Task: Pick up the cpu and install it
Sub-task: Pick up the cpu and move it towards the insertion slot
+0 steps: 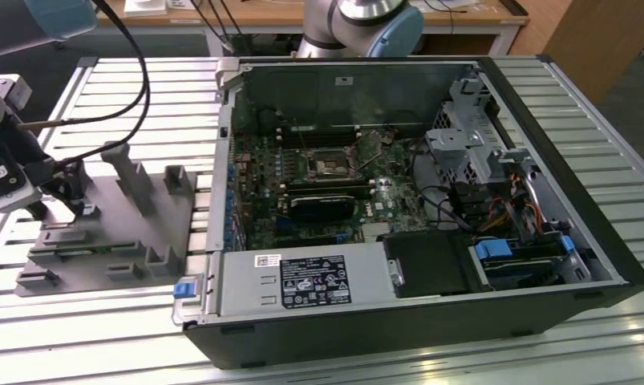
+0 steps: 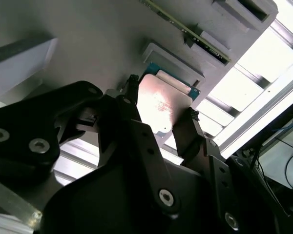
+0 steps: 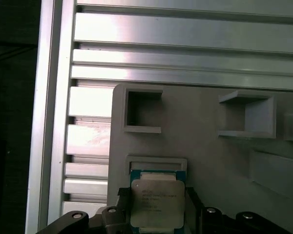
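Cpu (image 3: 156,202) sits centred within end effector (image 2: 161,100) on grey fixture (image 3: 210,161); cannot tell if gripped

Upright fixture posts (image 1: 127,168) standing near the cpu (image 3: 157,204), bare table slats (image 1: 103,79) beyond, computer case (image 1: 429,333) alongside.

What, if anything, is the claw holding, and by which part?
Cannot tell. The claw straddles two opposite edges of the cpu, lying in a pocket of the grey fixture.
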Robot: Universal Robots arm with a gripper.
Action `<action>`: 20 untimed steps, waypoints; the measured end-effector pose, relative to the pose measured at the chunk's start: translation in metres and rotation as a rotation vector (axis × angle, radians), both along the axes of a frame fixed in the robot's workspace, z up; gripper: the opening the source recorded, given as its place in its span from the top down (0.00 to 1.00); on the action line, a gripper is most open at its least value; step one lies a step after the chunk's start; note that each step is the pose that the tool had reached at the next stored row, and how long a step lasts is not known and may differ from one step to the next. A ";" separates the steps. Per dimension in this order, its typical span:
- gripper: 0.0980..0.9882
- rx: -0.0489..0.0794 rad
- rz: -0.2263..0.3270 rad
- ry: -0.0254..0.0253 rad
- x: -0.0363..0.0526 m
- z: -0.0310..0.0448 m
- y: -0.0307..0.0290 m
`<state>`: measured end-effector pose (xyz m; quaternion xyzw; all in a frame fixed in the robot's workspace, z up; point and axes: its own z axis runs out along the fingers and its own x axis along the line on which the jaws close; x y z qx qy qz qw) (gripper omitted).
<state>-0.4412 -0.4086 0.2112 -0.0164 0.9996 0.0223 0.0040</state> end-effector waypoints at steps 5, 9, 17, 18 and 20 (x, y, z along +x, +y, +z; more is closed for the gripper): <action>0.51 0.000 0.000 0.0002 0.0000 0.0037 0.0000; 0.51 0.000 0.000 0.0001 0.0000 0.0074 0.0000; 0.51 0.000 0.000 0.0001 0.0000 0.0122 0.0001; 0.51 0.000 0.000 0.0001 0.0000 0.0128 0.0001; 0.51 0.000 0.000 0.0000 0.0000 0.0136 0.0001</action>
